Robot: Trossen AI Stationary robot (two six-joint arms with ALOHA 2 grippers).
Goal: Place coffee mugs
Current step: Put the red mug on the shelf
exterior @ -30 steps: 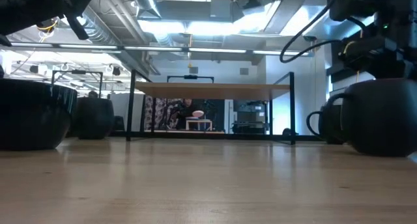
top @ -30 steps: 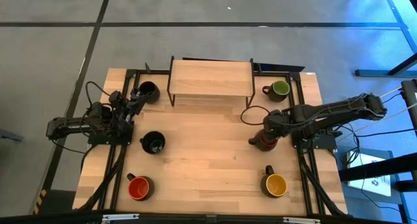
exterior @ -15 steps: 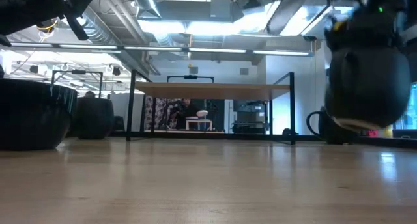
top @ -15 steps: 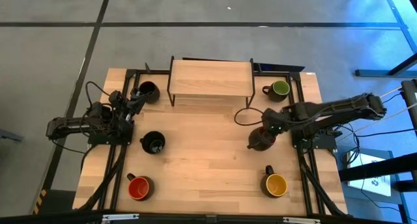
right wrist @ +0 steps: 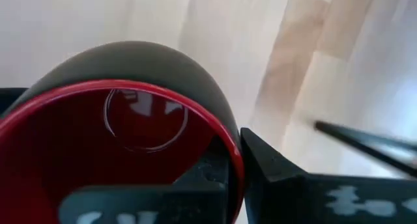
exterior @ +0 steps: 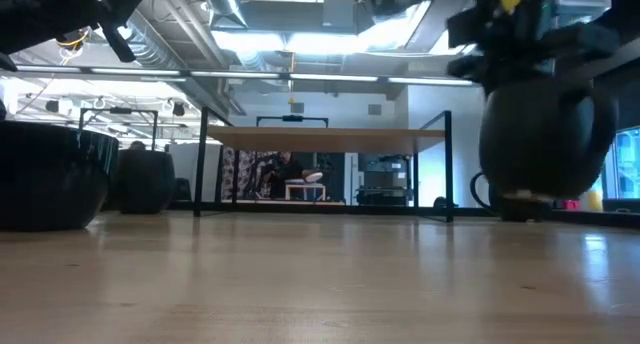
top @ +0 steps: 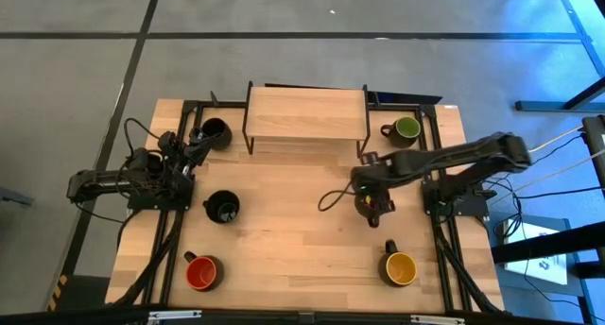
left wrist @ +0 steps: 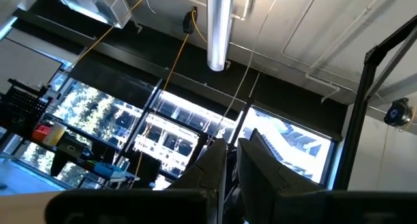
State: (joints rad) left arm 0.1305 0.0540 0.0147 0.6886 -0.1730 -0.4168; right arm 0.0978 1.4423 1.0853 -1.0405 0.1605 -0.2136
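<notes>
Six dark mugs show in the high view: two black-lined [top: 216,133] [top: 223,208], two red-lined [top: 201,272], one yellow-lined [top: 401,267] and one green-lined [top: 405,128], each but one standing on its base on the table. The second red-lined mug [top: 367,204] is in my right gripper [top: 369,191], right of the table's middle. In the low view this mug [exterior: 538,134] hangs above the tabletop. My left gripper [left wrist: 231,162] waits shut at the table's left side, tipped up toward the ceiling, beside the far black mug. My right gripper holds the red-lined mug by its rim [right wrist: 229,160], one finger [right wrist: 207,175] inside the cup and the other finger [right wrist: 264,165] outside the wall. It comes at the mug from above. The mug is upright and lifted clear of the table.
A wooden shelf [top: 305,115] on a black metal frame stands at the middle of the far edge. Bare tabletop [top: 293,221] lies between the left and right mugs. Cables loop near both arms.
My right gripper has lifted the red-lined mug off the table, where it stood a second ago, and carried it toward the table's left, nearer the middle. The mug has stayed upright. The left arm has kept still.
</notes>
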